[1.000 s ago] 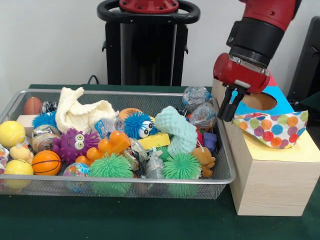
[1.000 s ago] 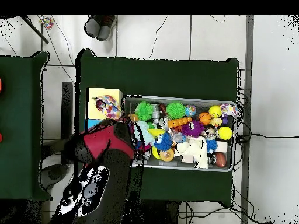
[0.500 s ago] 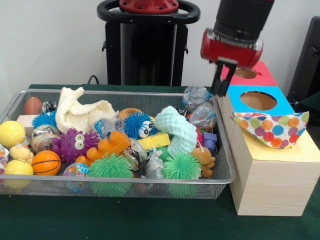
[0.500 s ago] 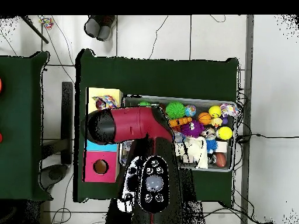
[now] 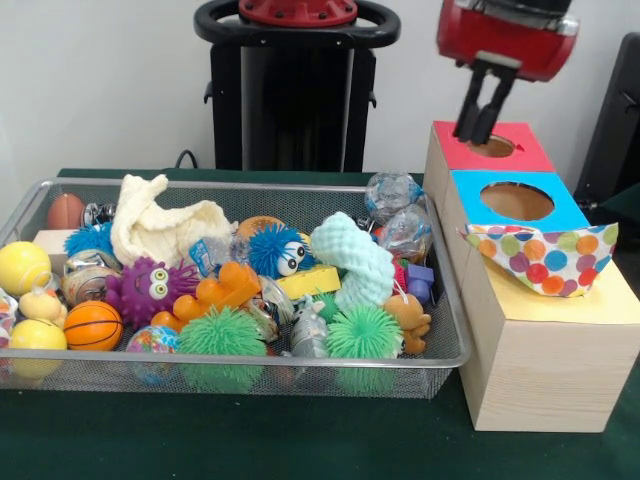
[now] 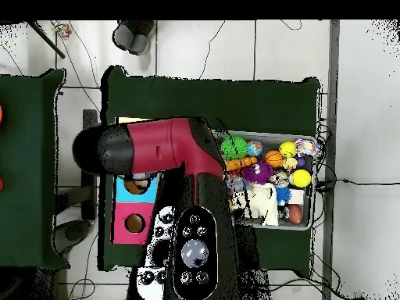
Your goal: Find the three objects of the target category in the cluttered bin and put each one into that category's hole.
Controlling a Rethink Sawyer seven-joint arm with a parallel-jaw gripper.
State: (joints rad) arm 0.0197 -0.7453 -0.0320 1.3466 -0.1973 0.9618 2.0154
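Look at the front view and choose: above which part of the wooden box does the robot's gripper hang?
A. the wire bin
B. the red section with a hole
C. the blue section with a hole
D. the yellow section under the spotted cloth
C: the gripper points down high over the blue section, clear of the red section.

Lighting, front view: even, bright, diffuse light is cast from above; no hard glare is recorded. A soft shadow is thrown onto the green tablecloth (image 5: pixel 300 440) well below the gripper (image 5: pixel 479 128), under the wire-mesh bin (image 5: pixel 440 352) and beside the wooden box (image 5: pixel 540 370). Small highlights are seen on the crinkled plastic-wrapped balls (image 5: pixel 392 195) just below and left of the gripper. Focus is held throughout. Overhead view: the floor is rendered very bright, nearly washed out.
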